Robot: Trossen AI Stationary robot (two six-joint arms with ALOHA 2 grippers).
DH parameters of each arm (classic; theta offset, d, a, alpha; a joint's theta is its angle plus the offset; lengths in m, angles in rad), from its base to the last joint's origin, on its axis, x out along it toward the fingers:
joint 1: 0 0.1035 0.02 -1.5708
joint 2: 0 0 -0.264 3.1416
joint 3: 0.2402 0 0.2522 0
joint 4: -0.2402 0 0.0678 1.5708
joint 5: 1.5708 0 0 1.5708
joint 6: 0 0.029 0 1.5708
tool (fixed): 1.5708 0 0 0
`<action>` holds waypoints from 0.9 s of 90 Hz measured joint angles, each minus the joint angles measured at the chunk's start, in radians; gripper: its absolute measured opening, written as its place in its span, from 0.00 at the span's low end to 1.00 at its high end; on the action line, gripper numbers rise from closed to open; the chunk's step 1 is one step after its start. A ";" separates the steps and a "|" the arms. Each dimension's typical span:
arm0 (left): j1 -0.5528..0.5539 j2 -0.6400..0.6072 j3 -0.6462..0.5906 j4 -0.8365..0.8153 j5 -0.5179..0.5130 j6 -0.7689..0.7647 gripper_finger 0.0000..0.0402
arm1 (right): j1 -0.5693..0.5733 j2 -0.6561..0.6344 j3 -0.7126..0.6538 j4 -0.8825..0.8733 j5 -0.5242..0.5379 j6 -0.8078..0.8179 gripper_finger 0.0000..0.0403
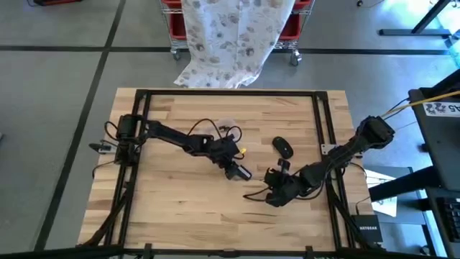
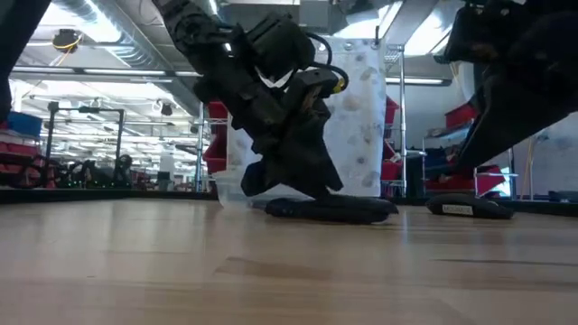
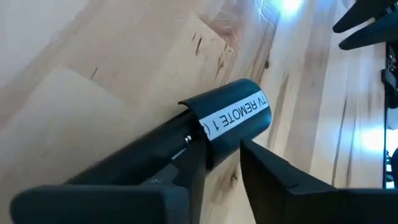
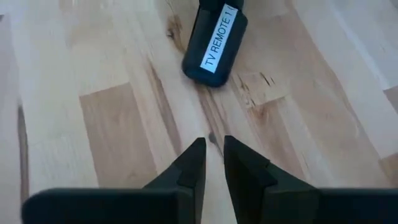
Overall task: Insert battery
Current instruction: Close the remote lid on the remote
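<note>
L arm reaches in from the table's left edge toward mid-table. L gripper is over the TV remote. In the L wrist view the remote's dark body sits beneath the left finger, its rounded end w/ a white "TV REMOTE 1" label poking out past the tips. It lies flat on the wood; the low view shows it on the tabletop under the gripper.

Just R of that, further back on the table, a small dark oval object lies apart from both grippers; it's a computer mouse.

R arm comes in from the right edge, bent down toward the front-centre. R gripper sits near the remote but not touching it, a bit to its R and nearer the front edge. R wrist view: fingers close together w/ a thin gap, nothing between them, remote's labelled end lying ahead of the tips w/ bare wood between.

No battery spotted in any view.
</note>
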 joint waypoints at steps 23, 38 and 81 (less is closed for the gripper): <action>0.000 0.000 0.002 -0.008 0.004 0.000 0.22 | 0.000 0.000 0.000 0.000 -0.003 0.000 0.10; 0.000 -0.001 0.003 -0.024 0.026 -0.006 0.22 | 0.000 0.000 0.000 -0.001 0.001 0.000 0.10; 0.006 -0.001 0.002 -0.029 0.033 -0.046 0.23 | 0.000 0.000 0.000 -0.003 0.010 0.000 0.10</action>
